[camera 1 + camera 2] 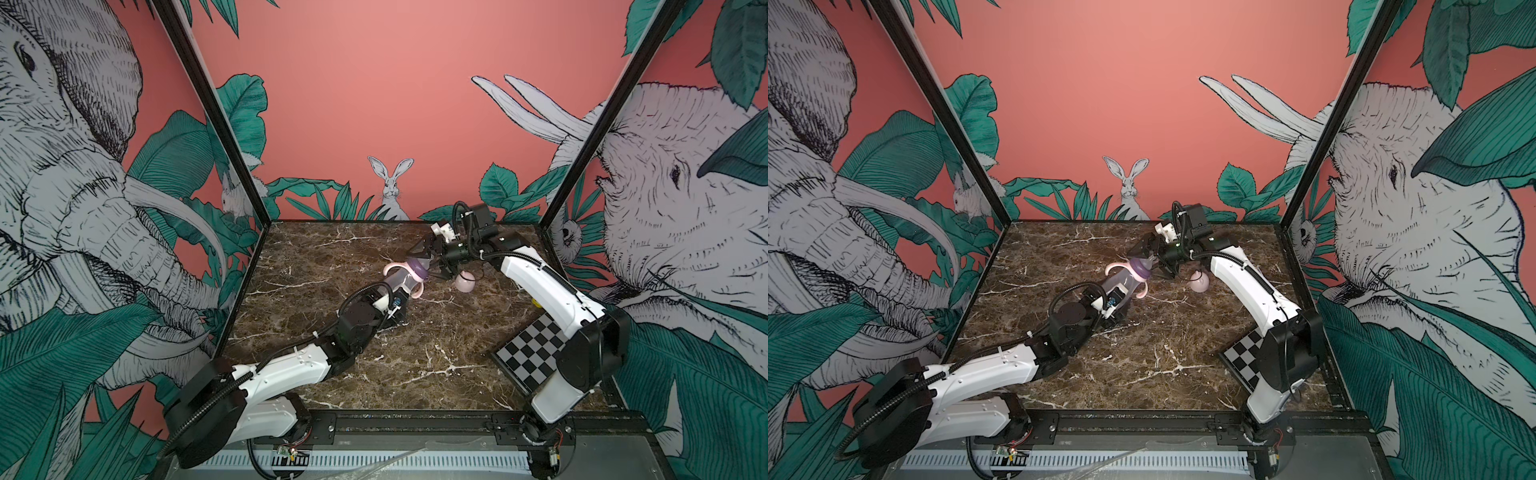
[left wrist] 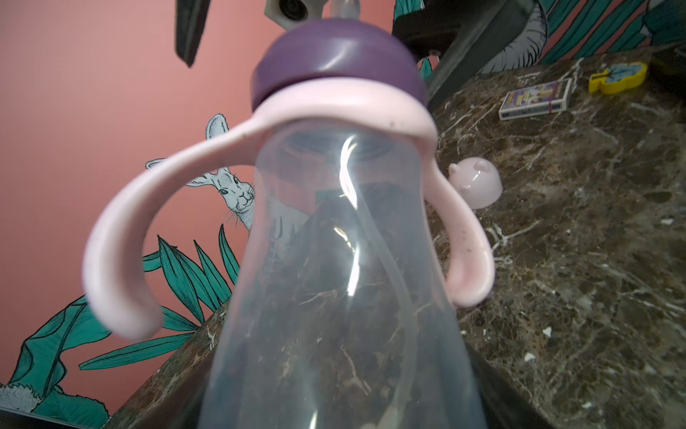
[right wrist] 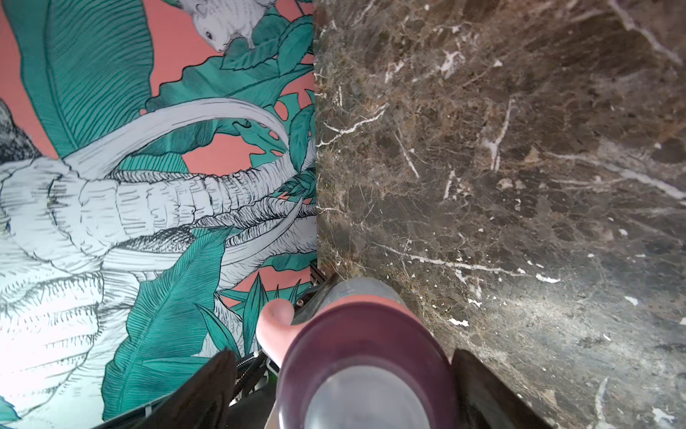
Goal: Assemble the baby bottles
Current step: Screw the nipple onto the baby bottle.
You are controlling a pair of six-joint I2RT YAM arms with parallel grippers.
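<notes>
Found bottle held tilted over the table, base clamped in left gripper. Noted collar sitting on the neck over ring, apparently square; could not confirm thread engagement. Found right gripper with jaws apart, straddling the collar, no firm hold evident. Noted cap on the table near it. Judged step in hand: tightening collar. Recommend closing evenly on the collar, turning about the bottle's axis, holding left clamp firm, clearing the handles, stopping once snug.
</notes>
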